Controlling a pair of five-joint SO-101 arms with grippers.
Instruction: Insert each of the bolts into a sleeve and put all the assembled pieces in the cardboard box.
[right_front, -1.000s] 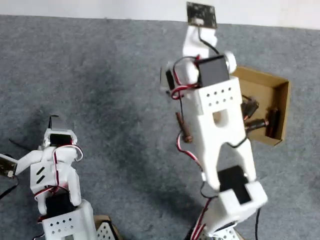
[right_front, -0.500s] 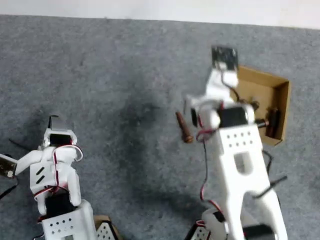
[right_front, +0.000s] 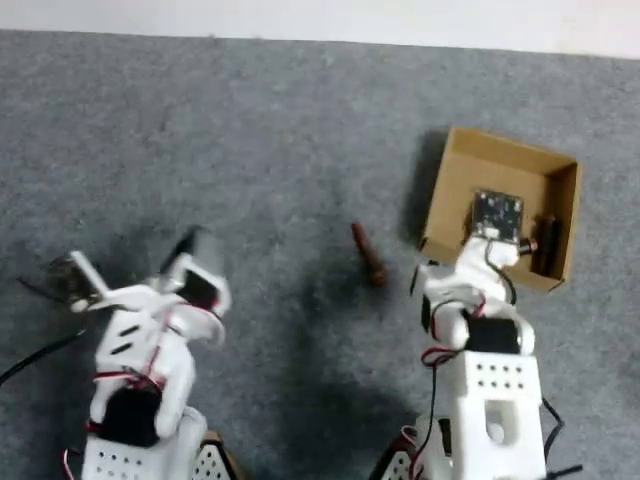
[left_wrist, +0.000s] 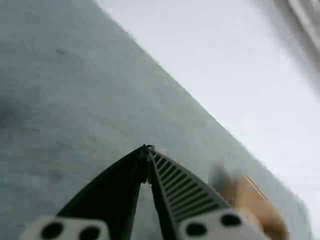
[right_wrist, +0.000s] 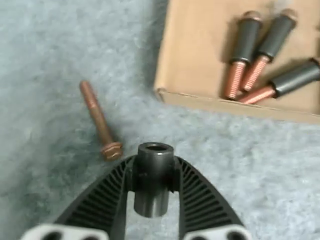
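My right gripper (right_wrist: 153, 169) pinches a dark sleeve (right_wrist: 151, 196) between both fingers, as my right wrist view shows. The sleeve's long axis runs along the fingers, its open bore facing out past the tips, and its rear end shows between the fingers, below their grip. Just beyond it a copper bolt (right_wrist: 98, 119) lies flat on the grey mat (right_wrist: 45, 45), flanged head nearest the sleeve and shank pointing away at a slant. It touches neither the sleeve nor the cardboard box (right_wrist: 200, 45) beside it. In the box lie four assembled pieces (right_wrist: 241, 55), threaded ends out of their dark sleeves and aimed toward the near wall. The frame edge cuts off one of them.

In my left wrist view, my left gripper (left_wrist: 148, 150) is pressed together to a point, empty, above bare mat. The box is a tan blur far off.

From the high view the bolt lies between my two arms, near the box's left wall, head toward my bases. My right wrist covers part of the box, so I cannot count the pieces there.
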